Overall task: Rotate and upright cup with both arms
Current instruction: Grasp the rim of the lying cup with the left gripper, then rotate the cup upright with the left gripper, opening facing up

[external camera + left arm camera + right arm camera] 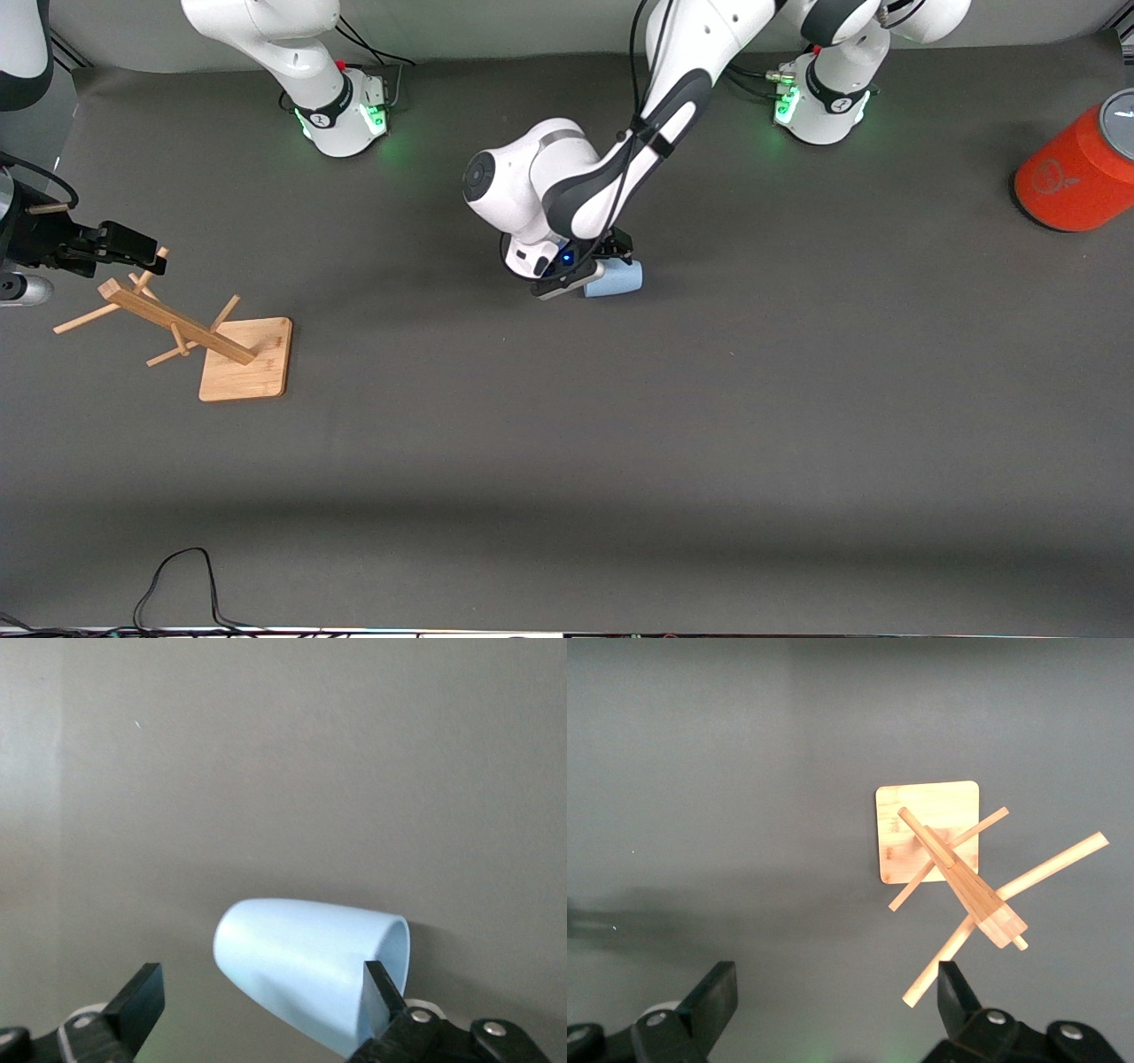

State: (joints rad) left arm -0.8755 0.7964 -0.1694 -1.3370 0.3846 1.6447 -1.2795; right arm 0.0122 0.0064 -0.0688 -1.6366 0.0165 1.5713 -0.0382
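The cup lies on its side on the counter, in the middle of the front view, a bit above the centre. The left tool is still above the cup with its fingers wide open. In the left wrist view one finger covers the rim edge of the cup and the other finger stands apart from it. The tool grips nothing yet.

What could go wrong: the cup is round, so I think it may roll away if one finger bumps it first. If the tool closes near the rim only, the cup may slip or pop out. A cup lifted crooked may tip again when put down.

The right tool waits at the left edge of the front view, open and empty, over the wooden rack.

I can see only a sliver of the cup's open mouth, so I cannot tell if anything is inside. The orange can at the upper right has its lid on.
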